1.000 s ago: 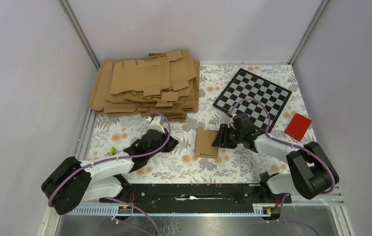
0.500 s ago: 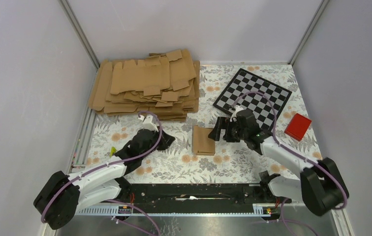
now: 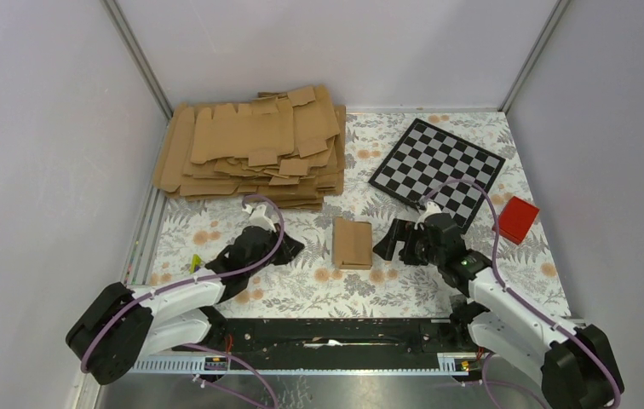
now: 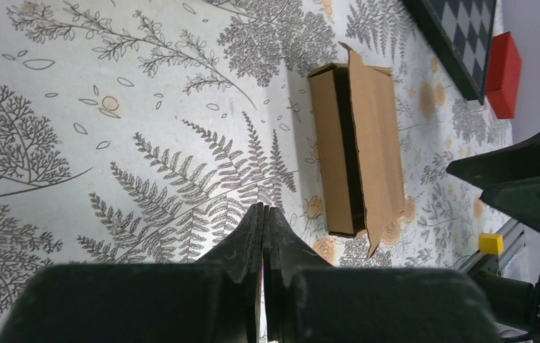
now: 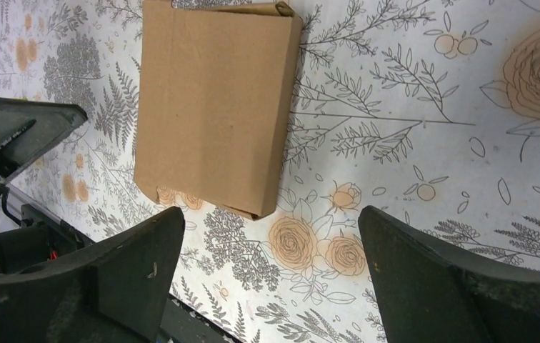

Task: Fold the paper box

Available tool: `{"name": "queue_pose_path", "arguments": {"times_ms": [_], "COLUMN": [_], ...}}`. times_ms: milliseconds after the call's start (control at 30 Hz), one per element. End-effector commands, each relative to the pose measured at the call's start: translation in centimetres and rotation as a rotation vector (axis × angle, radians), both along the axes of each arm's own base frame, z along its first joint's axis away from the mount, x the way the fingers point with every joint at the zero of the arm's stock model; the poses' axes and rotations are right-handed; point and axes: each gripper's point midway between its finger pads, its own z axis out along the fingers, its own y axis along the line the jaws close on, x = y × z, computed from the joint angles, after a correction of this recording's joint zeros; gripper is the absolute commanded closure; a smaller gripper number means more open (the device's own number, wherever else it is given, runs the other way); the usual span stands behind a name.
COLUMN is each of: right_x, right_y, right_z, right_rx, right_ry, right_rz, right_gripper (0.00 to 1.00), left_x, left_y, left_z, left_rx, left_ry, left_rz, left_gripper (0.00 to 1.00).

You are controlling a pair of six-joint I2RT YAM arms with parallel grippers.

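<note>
1. The paper box (image 3: 353, 243) lies flat in the middle of the top view on the floral cloth (image 3: 204, 226), between your two grippers and touching neither.
2. Your left gripper (image 3: 287, 248) is clenched on nothing, just left of the box. Your right gripper (image 3: 393, 247) is spread wide and empty, just right of it.
3. The step in hand looks like closing the last flaps. Pin the broad panel with one arm before the other pushes, or the light box will likely slide.
4. Press along the crease, not mid-panel, so the wall does not buckle.
5. Only the left wrist view shows the box's long side, right of centre in that frame, gaping dark with its flap edge untucked.
6. The right wrist view shows just a smooth top panel, upper centre, with a small flap corner peeking out at its lower edge.
</note>
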Motion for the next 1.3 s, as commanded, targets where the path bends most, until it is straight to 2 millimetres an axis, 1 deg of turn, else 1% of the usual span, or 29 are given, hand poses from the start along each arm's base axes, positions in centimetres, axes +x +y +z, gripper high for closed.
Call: {"name": "queue_pose_path", "arguments": {"times_ms": [0, 33, 100, 167, 200, 300, 433, 533, 600, 733, 800, 900, 1000, 1167, 1267], "right_x": [-0.4, -0.4, -0.7, -0.9, -0.8, -0.6, -0.1, 0.5, 1.1, 2.2, 2.7, 3.1, 3.2, 2.9, 2.9], "right_y": [0.1, 0.2, 0.3, 0.4, 0.3, 0.4, 0.6, 1.1, 1.9, 2.9, 3.4, 4.1, 4.4, 4.1, 4.2], "right_z": [0.5, 0.7, 0.8, 0.6, 0.4, 0.0, -0.4, -0.2, 0.4, 0.9, 0.6, -0.2, -1.5, -3.2, -3.5], "right_rx": [0.045, 0.060, 0.081, 0.080, 0.073, 0.062, 0.043, 0.042, 0.061, 0.084, 0.089, 0.104, 0.099, 0.070, 0.067], "right_ry": [-0.090, -0.125, -0.142, -0.114, -0.095, -0.055, -0.032, -0.025, -0.030, -0.026, -0.013, 0.022, 0.052, 0.090, 0.105], "right_rz": [0.026, 0.036, 0.048, 0.047, 0.037, 0.025, 0.032, 0.045, 0.063, 0.079, 0.079, 0.091, 0.098, 0.096, 0.108], "right_gripper": [0.00, 0.00, 0.00, 0.01, 0.02, 0.11, 0.30, 0.38, 0.42, 0.48, 0.53, 0.64, 0.74, 0.76, 0.76], "left_x": [1.0, 0.8, 0.9, 0.8, 0.8, 0.4, -0.2, -0.3, -0.4, -0.2, -0.2, -0.3, -0.2, -0.3, -0.2], "left_y": [-1.1, -1.3, -1.6, -2.0, -2.2, -2.9, -4.1, -4.4, -4.3, -3.9, -3.9, -4.0, -4.3, -4.8, -4.9], "left_z": [2.5, 2.5, 2.5, 2.6, 2.7, 2.8, 3.2, 3.4, 3.4, 3.3, 3.2, 3.0, 2.9, 2.5, 1.9], "left_rx": [-0.112, -0.110, -0.086, -0.071, -0.072, -0.099, -0.109, -0.109, -0.102, -0.083, -0.082, -0.083, -0.083, -0.084, -0.072], "left_ry": [-0.108, -0.115, -0.141, -0.172, -0.186, -0.201, -0.213, -0.219, -0.224, -0.222, -0.220, -0.214, -0.206, -0.187, -0.167], "left_rz": [-0.014, -0.035, -0.073, -0.116, -0.133, -0.178, -0.270, -0.291, -0.293, -0.274, -0.275, -0.281, -0.291, -0.316, -0.318], "left_gripper": [1.00, 1.00, 1.00, 1.00, 1.00, 1.00, 1.00, 1.00, 1.00, 1.00, 1.00, 1.00, 1.00, 1.00, 1.00]}}
